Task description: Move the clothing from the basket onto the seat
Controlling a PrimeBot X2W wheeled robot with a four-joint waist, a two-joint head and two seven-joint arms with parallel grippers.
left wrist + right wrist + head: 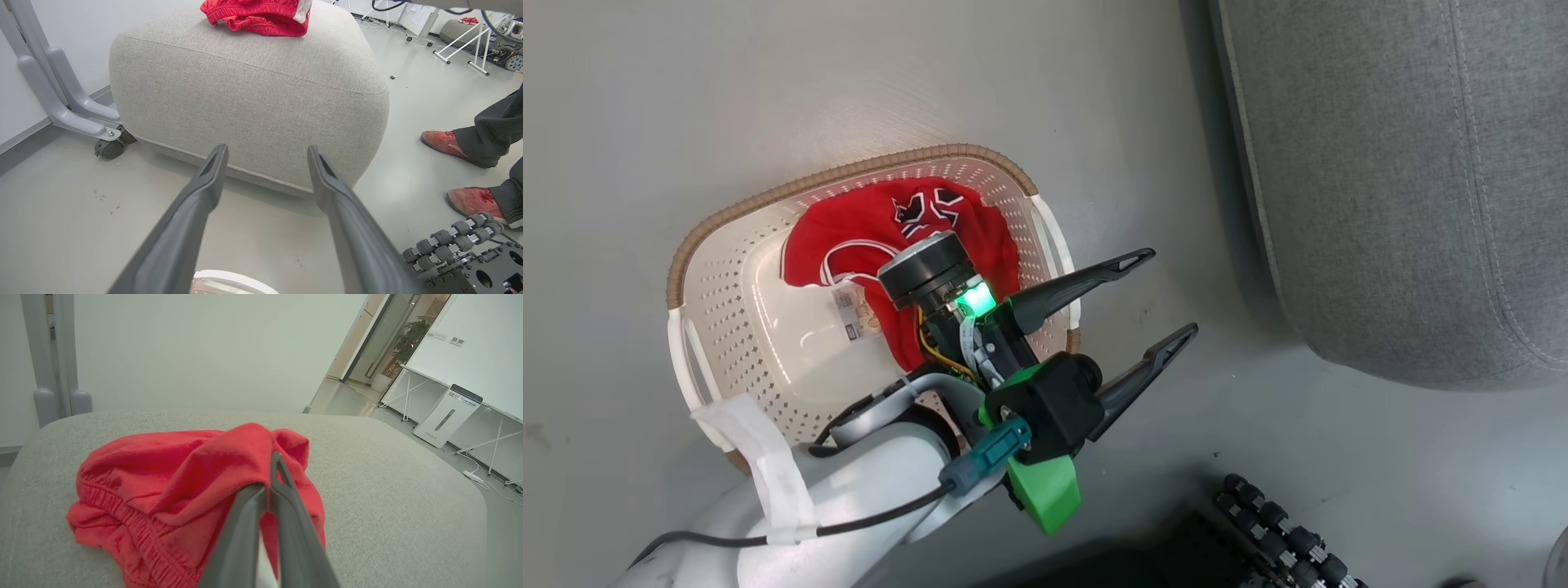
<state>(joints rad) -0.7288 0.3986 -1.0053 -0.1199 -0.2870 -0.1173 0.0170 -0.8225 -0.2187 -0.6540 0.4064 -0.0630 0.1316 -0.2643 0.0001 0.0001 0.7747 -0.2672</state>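
Jersey (866, 233) in basket (719, 327); seat (1405, 180) at basket's 2 o'clock. Left claw (1170, 291) spread, empty; right claw (269, 473) pinches red garment (163, 469) on seat.

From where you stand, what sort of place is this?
Probably a robotics lab or test room, not a home: bare grey floor, white trestle tables along the wall, and a grey metal frame on castors.
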